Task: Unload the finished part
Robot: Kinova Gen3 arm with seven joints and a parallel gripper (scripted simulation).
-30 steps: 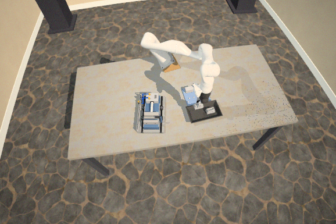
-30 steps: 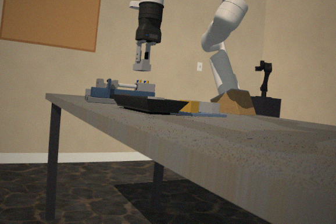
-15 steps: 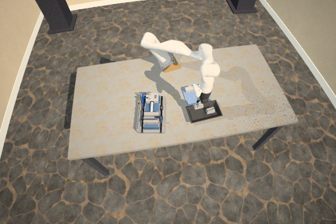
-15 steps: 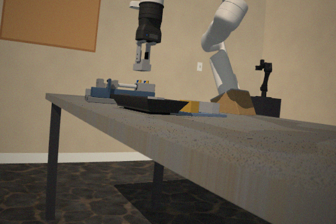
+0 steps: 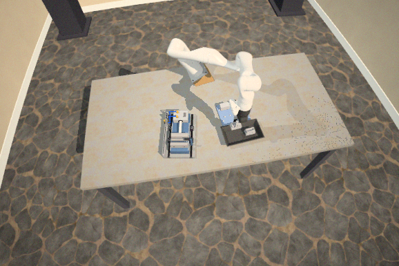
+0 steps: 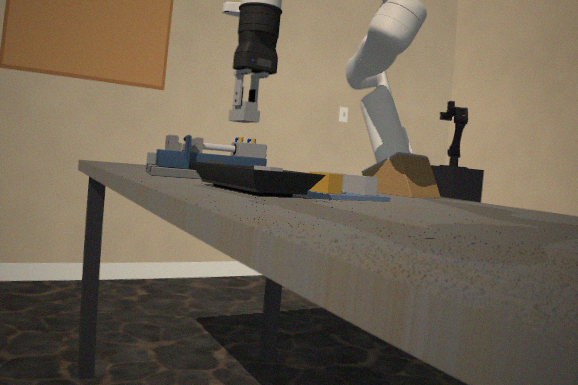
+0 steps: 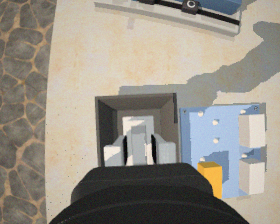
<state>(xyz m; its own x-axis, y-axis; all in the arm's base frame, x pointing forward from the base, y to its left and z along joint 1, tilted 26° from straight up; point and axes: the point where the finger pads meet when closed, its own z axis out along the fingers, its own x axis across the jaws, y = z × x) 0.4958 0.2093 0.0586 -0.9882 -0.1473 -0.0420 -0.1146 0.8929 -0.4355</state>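
We saw the gripper (image 6: 245, 101) pinching the grey part (image 6: 244, 114), which hung in the air above the black tray (image 6: 260, 178), well clear of the vise (image 6: 210, 153) beside it.
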